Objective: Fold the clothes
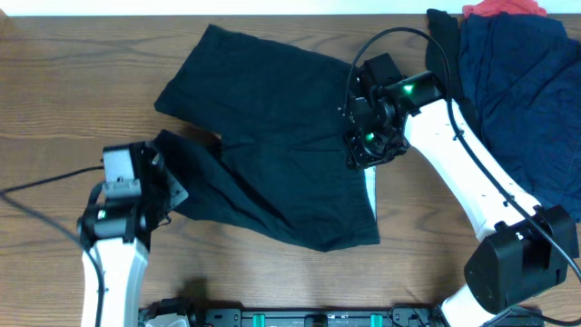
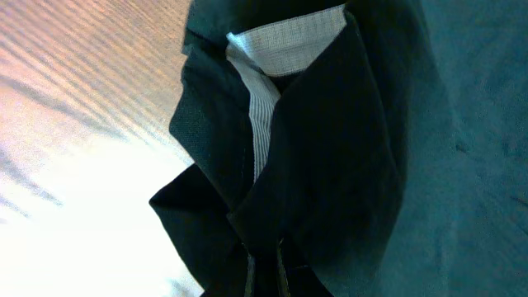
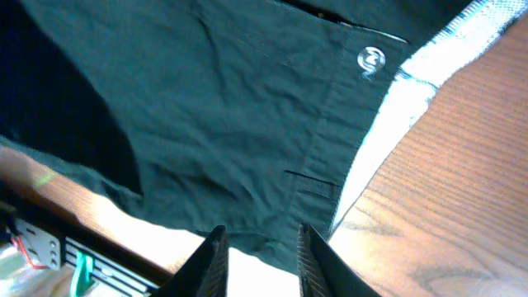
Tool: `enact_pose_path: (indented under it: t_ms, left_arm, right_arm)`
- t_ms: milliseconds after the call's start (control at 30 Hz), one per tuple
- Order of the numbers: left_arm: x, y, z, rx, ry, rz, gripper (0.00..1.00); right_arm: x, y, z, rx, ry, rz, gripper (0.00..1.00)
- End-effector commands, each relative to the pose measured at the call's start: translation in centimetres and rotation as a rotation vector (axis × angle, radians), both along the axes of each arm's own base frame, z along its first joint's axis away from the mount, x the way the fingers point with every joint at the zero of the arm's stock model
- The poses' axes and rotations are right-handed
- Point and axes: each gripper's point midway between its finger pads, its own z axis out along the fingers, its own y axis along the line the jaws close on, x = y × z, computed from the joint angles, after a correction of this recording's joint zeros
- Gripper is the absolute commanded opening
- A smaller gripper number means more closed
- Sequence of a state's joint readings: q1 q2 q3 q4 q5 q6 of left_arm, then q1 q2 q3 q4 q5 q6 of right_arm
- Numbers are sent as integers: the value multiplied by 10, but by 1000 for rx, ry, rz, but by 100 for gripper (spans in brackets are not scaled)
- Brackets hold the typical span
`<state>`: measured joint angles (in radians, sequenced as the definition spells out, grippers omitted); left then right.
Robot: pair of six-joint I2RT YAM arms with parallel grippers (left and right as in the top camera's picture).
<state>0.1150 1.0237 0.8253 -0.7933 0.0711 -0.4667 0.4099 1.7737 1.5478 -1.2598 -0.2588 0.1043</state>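
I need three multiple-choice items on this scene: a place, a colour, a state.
1. In the overhead view, the garment pile lies: A top right B bottom left C centre
2. The black shorts' waistband lining is: A red B pale grey C yellow
3. The left gripper is: A open B shut on the shorts C shut on the pile
Key: 1 A, it fills that corner; 2 B, the left wrist view shows pale grey weave; 3 B, black fabric bunches in its closed jaws.

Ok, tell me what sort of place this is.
Likely a robot lab bench: left arm and right arm at a wooden table, black shorts spread out, spare garments piled aside.
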Motion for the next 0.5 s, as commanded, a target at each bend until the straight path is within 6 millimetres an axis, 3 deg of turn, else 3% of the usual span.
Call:
enact_pose_path:
  t_ms: [0, 233, 367, 467]
  left_arm:
    - [-4, 4, 11, 33, -25, -10, 6]
    - [-3, 4, 7, 32, -9, -11, 6]
    - [-2, 6, -2, 40, 30, -4, 6]
    - [-1, 8, -9, 44, 62, 0, 6]
  right_arm:
    - [-6, 6, 4, 6, 11, -18, 26]
    - [-44, 3, -5, -77, 109, -53, 29]
    - [-73, -7, -29, -127, 180, -135, 38]
    - [-97, -22, -49, -161, 221, -219, 39]
